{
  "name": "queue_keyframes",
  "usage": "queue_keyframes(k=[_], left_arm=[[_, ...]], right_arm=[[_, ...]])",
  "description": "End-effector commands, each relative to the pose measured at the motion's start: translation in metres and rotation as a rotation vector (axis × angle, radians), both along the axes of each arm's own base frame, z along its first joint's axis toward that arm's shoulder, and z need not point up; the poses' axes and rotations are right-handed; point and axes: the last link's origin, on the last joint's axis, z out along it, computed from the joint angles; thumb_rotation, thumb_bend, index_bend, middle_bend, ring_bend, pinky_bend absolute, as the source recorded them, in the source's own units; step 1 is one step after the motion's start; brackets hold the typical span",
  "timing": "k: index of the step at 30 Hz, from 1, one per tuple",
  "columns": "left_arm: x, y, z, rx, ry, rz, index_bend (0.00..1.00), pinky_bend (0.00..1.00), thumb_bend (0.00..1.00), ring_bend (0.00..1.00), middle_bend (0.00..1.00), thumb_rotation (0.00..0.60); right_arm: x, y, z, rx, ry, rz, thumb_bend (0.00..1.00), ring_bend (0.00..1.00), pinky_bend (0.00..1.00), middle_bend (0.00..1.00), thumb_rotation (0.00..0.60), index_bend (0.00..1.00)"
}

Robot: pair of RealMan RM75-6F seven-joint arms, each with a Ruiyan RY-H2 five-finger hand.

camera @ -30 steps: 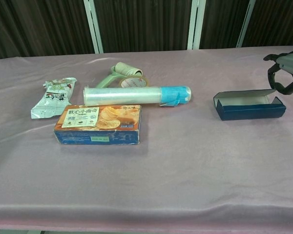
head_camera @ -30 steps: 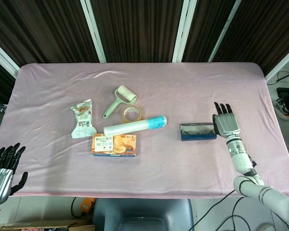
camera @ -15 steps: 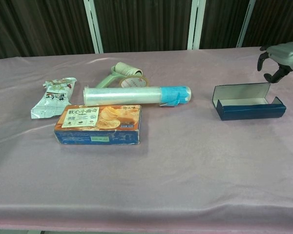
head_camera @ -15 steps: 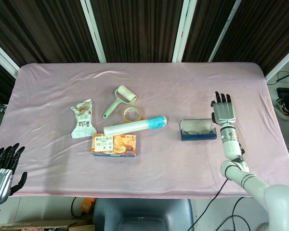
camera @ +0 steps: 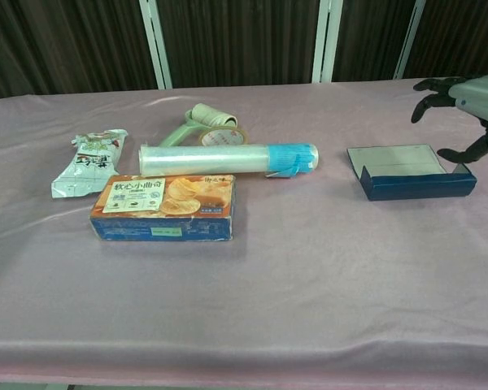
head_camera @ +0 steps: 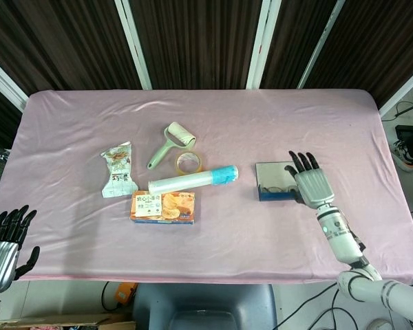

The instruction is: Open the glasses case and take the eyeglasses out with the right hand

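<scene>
The dark blue glasses case (head_camera: 275, 184) (camera: 408, 172) lies open on the right of the pink table, its pale-lined lid laid back flat. Dark-framed eyeglasses (head_camera: 279, 188) rest inside it in the head view; the chest view hides them behind the case's front wall. My right hand (head_camera: 310, 180) (camera: 462, 106) hovers over the case's right end with fingers spread and nothing in them. My left hand (head_camera: 1, 244) hangs off the table's near left corner, fingers apart and empty.
On the left half lie a green snack packet (head_camera: 118, 169), a lint roller (head_camera: 172, 142), a tape ring (head_camera: 188, 163), a clear tube with a blue end (head_camera: 193, 181) and an orange biscuit box (head_camera: 163, 206). The table's right edge (head_camera: 396, 172) runs close to my right arm.
The case lid has swung from upright to flat behind the case. My right hand has moved from beside the case's right end to above it, fingers spreading.
</scene>
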Motion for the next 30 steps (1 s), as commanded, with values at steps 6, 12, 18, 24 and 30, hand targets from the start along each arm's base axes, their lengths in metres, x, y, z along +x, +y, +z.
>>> queue_keyframes(k=[6, 12, 18, 24, 30], left_arm=[[-0.001, -0.002, 0.003, 0.012, -0.006, 0.001, 0.00, 0.00, 0.40, 0.00, 0.00, 0.600], [-0.002, -0.003, 0.005, 0.014, -0.011, 0.000, 0.00, 0.00, 0.40, 0.00, 0.00, 0.600], [-0.003, -0.005, 0.007, 0.023, -0.016, -0.002, 0.00, 0.00, 0.40, 0.00, 0.00, 0.600], [-0.002, -0.005, 0.007, 0.019, -0.013, -0.005, 0.00, 0.00, 0.40, 0.00, 0.00, 0.600], [-0.002, -0.006, 0.005, 0.016, -0.010, -0.006, 0.00, 0.00, 0.40, 0.00, 0.00, 0.600]], right_arm=[[0.009, 0.002, -0.036, 0.131, 0.022, -0.026, 0.50, 0.00, 0.00, 0.02, 0.600, 0.40], [0.017, 0.002, -0.055, 0.169, 0.040, -0.021, 0.50, 0.00, 0.00, 0.02, 0.600, 0.42], [0.024, 0.017, -0.061, 0.204, 0.044, 0.013, 0.50, 0.00, 0.00, 0.02, 0.600, 0.42], [0.027, 0.050, -0.060, 0.282, 0.067, 0.067, 0.51, 0.00, 0.00, 0.02, 0.600, 0.43], [0.029, 0.089, -0.062, 0.385, 0.111, 0.138, 0.51, 0.00, 0.00, 0.02, 0.600, 0.44]])
